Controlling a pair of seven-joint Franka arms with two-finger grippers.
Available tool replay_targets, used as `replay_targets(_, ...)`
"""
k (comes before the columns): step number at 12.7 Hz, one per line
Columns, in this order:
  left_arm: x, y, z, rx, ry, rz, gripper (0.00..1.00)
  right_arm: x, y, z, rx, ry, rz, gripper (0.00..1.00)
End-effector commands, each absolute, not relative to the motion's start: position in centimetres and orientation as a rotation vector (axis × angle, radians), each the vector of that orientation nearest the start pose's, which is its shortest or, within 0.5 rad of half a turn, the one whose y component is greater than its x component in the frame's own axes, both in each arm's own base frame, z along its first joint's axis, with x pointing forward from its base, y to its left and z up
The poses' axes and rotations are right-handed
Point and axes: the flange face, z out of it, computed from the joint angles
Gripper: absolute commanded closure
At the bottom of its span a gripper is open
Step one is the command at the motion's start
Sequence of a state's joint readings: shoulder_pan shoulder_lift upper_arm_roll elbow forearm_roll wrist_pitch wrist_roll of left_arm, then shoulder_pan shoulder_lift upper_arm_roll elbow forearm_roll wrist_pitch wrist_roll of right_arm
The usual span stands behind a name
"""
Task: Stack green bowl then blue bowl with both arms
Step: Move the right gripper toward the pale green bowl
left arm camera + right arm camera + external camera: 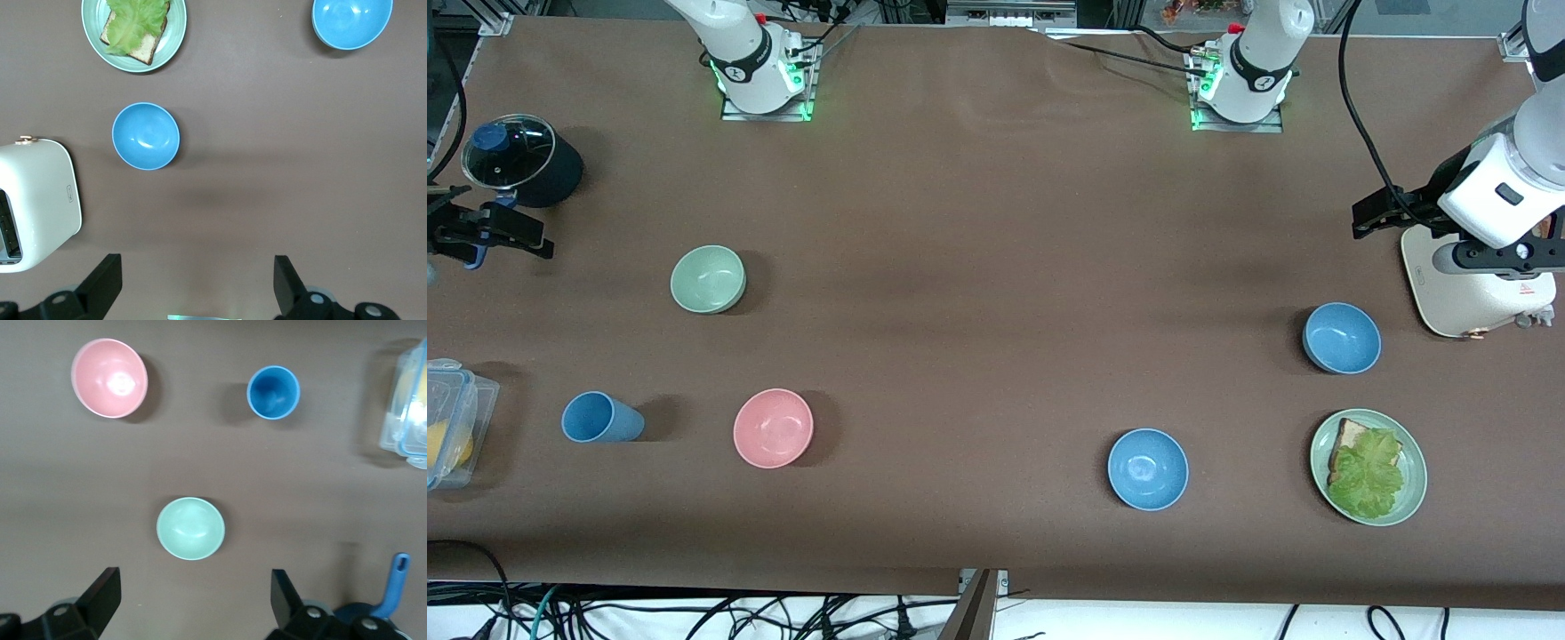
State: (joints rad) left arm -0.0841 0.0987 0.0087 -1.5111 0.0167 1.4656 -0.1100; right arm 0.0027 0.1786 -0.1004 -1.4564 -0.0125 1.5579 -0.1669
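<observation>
- While both arms hang in the air at the two ends of the table, nothing is held: the left gripper (193,287) stands with its jaws wide apart over bare table near the white toaster (1476,284), and the right gripper (193,607) hangs just as wide near the black pot (538,173) with its glass lid
- The green bowl (708,279) sits upright and empty toward the right arm's end of the table, with open cloth all round it — nothing touches it
- Nearer to the front camera than the green bowl lie the pink bowl (773,428) and a blue cup (600,418); the two stand near each other but apart
- A clear plastic box (449,431) with a blue-trimmed lid and something yellow inside stands at the edge of the table at the right arm's end, beside the blue cup
- Two blue bowls stand toward the left arm's end: one blue bowl (1342,338) lies close to the toaster, the other blue bowl (1148,468) lies nearer to the front camera and more toward the middle of the table
- A pale-green plate (1412,498) bearing toast (1347,437) and lettuce (1368,476) sits near the first blue bowl, nearer to the front camera than it
- Between the green bowl and either blue bowl the brown table (996,267) is bare — the pink bowl stands off to one side of that stretch
</observation>
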Motion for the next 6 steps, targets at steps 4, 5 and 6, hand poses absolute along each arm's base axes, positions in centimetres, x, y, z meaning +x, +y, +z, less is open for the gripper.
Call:
replay_targets(4, 56.7, -4.3, 59.6, -3.126, -0.062, 0.231, 0.0, 62.0, -6.0, 51.5, -3.188, -0.121, 0.321, 0.01)
replay_targets(5, 56.7, -4.3, 59.6, -3.125, -0.062, 0.231, 0.0, 61.9, -6.0, 50.6, -3.182, -0.116, 0.349, 0.01)
replay_targets(6, 56.7, -4.3, 59.6, -3.127, -0.062, 0.231, 0.0, 61.8, -6.1, 49.9, -3.179, -0.114, 0.366, 0.01)
